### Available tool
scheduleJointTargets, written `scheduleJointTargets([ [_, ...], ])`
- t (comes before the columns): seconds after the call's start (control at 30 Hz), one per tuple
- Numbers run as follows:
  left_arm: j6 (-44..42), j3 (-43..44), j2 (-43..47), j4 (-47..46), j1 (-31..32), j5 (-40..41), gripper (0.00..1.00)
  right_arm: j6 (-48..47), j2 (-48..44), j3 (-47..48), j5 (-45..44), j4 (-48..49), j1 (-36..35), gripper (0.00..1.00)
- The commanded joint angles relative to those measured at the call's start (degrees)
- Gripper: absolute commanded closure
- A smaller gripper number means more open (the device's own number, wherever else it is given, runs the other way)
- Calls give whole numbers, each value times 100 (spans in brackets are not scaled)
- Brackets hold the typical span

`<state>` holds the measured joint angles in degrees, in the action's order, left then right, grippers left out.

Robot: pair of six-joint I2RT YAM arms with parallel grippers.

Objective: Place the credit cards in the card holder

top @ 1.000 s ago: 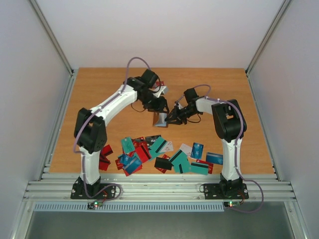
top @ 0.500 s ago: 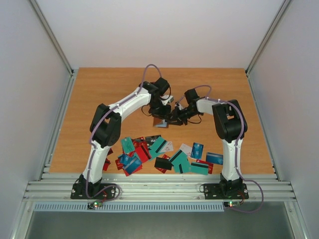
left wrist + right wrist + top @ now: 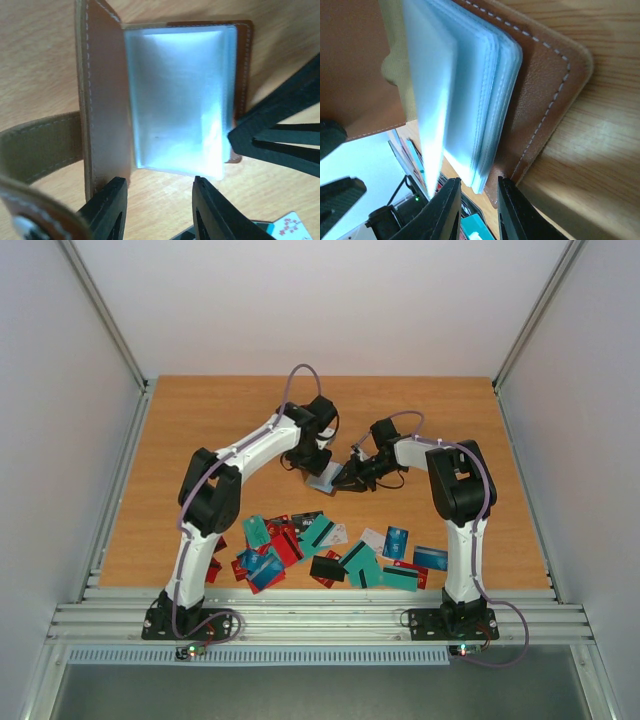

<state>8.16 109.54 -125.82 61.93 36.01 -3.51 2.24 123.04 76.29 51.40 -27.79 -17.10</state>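
- Right fingers (image 3: 451, 202) clenched the open brown card holder (image 3: 326, 478) by its sleeves, steadying it mid-tabletop (image 3: 200, 430).
- Left fingers (image 3: 107, 210) were open beside the holder's raised brown cover, seemingly to push it open.
- Credit cards (image 3: 330, 552) lay scattered nearer the bases.

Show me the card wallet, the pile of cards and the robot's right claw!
card holder (image 3: 102, 100), left wrist view, on its brown cover.
credit cards (image 3: 400, 579), top view, on a teal card in the pile.
right gripper (image 3: 477, 182), right wrist view, between its two fingertips.
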Motion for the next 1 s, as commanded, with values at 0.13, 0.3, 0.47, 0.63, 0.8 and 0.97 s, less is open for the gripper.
scheduleJointTargets([
  [0.13, -284, 238, -133, -17, -160, 368, 58, -127, 320, -317, -965, -783, -4, 77],
  [0.3, -422, 3, -180, -239, -435, 38, 51, -132, 271, -325, -1006, -843, -4, 77],
  [0.47, -376, -226, -320, -433, -797, -223, 51, -130, 229, -304, -1040, -911, -4, 77],
  [0.63, -423, -455, -434, -635, -960, -596, 51, -108, 182, -179, -1010, -988, -4, 77],
  [0.8, -349, -760, -446, -874, -964, -1129, 51, -66, 114, 21, -966, -1113, -4, 77],
  [0.97, -252, -782, -605, -742, -968, -1182, 54, -66, -45, 240, -925, -1315, -4, 76],
])
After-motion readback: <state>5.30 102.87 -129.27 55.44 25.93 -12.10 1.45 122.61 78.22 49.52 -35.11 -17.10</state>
